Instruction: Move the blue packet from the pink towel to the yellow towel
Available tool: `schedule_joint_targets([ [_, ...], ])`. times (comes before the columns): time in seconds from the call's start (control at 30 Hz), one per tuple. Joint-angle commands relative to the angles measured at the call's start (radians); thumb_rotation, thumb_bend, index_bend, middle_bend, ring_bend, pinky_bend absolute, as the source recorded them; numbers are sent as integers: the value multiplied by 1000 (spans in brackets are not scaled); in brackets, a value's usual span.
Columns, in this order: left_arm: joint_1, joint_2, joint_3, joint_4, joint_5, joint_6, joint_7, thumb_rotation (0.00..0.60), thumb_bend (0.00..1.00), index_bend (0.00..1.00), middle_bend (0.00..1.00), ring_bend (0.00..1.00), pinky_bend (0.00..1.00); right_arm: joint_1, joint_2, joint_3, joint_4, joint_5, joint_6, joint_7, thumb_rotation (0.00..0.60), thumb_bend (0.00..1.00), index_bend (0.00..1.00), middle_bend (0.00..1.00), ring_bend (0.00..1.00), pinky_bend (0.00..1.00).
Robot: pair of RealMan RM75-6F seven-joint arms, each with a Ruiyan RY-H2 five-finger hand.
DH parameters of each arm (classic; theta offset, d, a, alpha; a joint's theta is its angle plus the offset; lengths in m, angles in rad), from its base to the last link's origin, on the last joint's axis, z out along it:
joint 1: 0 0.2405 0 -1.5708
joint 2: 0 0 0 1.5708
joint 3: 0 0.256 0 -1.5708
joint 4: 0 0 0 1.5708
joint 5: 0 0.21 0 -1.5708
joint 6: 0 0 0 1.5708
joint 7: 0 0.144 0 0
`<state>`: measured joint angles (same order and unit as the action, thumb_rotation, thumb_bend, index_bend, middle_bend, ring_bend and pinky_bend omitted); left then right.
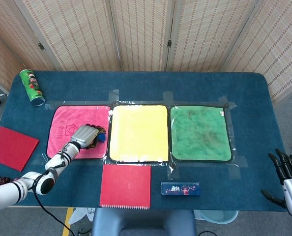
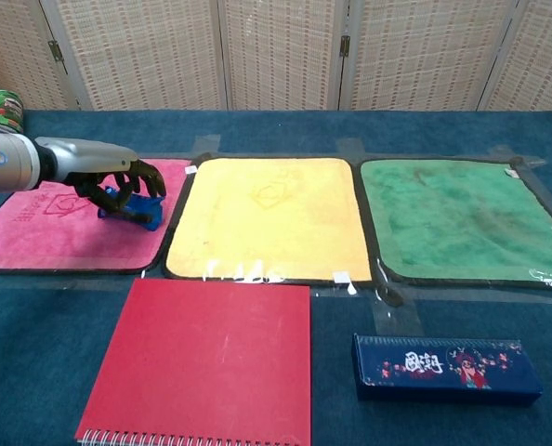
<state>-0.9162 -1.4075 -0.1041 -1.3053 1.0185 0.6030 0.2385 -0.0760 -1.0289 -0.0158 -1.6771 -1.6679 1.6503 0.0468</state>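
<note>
**A:** How far along does it look?

**B:** Roughly the middle, I'd judge. The left hand [image 2: 118, 189] has its dark fingers curled around the blue packet [image 2: 135, 206], which shows beneath and between them. The packet sits under the palm, over the pink towel [image 2: 44, 232], close to that towel's edge nearest the yellow towel [image 2: 267, 218]. So the grasp seems made, but the crossing and the release are still left.

**A:** Is the packet lifted clear?

**B:** I cannot tell; it may be touching the cloth or just above it.

**A:** What room is there to move?

**B:** Just beyond the fingertips runs the dark border between the two towels, with shiny tape [image 2: 202, 144] along it. Past that the yellow towel lies bare, so there is open space ahead of the hand. The red notebook [image 2: 202, 362] lies on the near side of the hand, flat, off the direct line. The green can [image 1: 32, 87] stands well behind the arm.

**A:** And the other hand?

**B:** The right hand [image 1: 286, 174] hangs far off at the table's corner, fingers spread, holding nothing.
</note>
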Motion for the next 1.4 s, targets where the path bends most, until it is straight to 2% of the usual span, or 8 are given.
schedule_joint_targets([
  [0.03,18,23,3,-15,29,70,19,545,906,182,241,221,252,0,0,0,2,0,1,2,600,125,0,11,32,0],
  [0.13,43,22,11,11,86,147,23,600,829,147,220,198,242,0,-2,0,5,0,0,7,600,125,0,11,32,0],
  [0.23,72,2,26,66,155,223,12,600,594,94,177,159,214,3,-4,0,9,-1,-3,10,600,125,0,11,33,0],
  [0.3,88,-12,38,104,194,255,-4,600,483,53,128,117,174,5,-4,1,10,-2,-4,11,600,125,0,11,33,0],
  [0.5,117,-84,87,274,333,347,-26,600,363,0,11,13,75,12,-5,2,9,-8,-10,11,600,124,0,11,33,0],
  [0.87,119,-204,142,516,449,346,-14,600,349,0,0,0,21,6,-5,-1,15,-6,-3,19,600,125,0,11,33,0],
  [1.03,112,-254,140,614,459,322,12,600,350,0,0,0,21,4,-5,-3,16,-7,1,23,600,125,0,11,32,0],
  [1.4,98,-321,101,709,417,225,8,600,350,0,0,0,21,0,-7,-5,24,-6,5,31,600,125,0,11,32,0],
])
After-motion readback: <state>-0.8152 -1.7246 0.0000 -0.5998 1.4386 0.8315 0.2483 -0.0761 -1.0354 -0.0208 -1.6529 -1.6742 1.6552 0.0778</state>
